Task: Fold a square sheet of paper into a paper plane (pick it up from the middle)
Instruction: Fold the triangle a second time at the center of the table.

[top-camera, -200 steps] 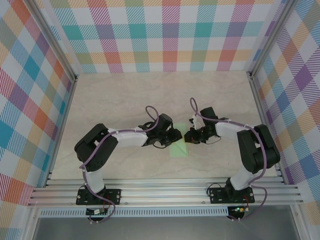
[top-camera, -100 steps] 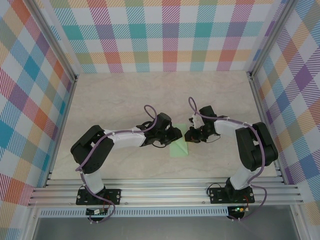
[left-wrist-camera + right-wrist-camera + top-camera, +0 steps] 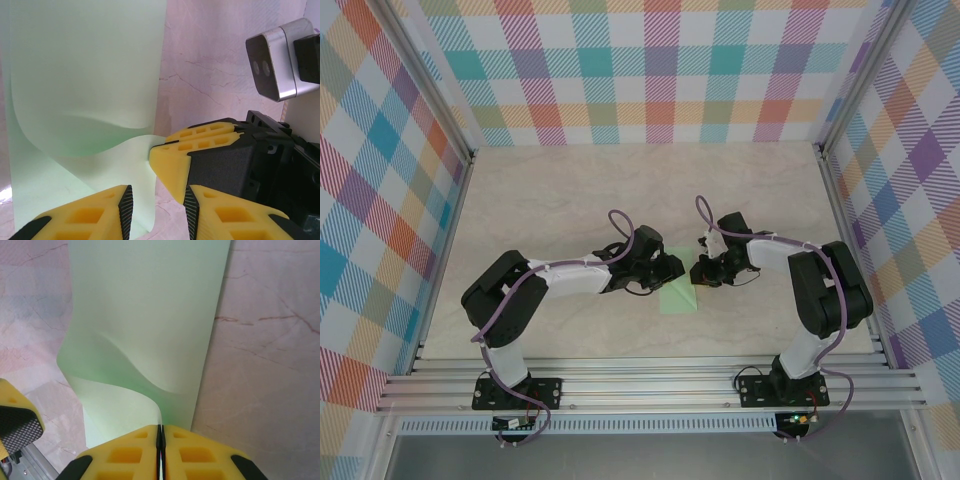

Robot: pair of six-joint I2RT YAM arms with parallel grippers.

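The square sheet of paper (image 3: 677, 297) is pale mint green and lies on the marble table between the two arms. In the right wrist view the paper (image 3: 150, 315) curls up from the table at its near edge, and my right gripper (image 3: 160, 440) is shut on that raised edge. My left gripper (image 3: 157, 212) stands open at the same spot. The right gripper's yellow fingertips (image 3: 175, 160) and the lifted paper (image 3: 85, 75) edge sit between its jaws. In the top view the left gripper (image 3: 676, 271) and right gripper (image 3: 697, 272) meet above the paper's middle.
The marble tabletop (image 3: 570, 200) is walled by checked panels at the back and both sides. An aluminium rail (image 3: 650, 385) runs along the near edge. The right wrist camera (image 3: 275, 62) hangs close in front of the left gripper. One left finger pad (image 3: 17, 425) shows at the lower left.
The left arm's elbow has swung a little left and the right arm's elbow has shifted slightly. Both grippers have stayed at the paper, which keeps its curl.
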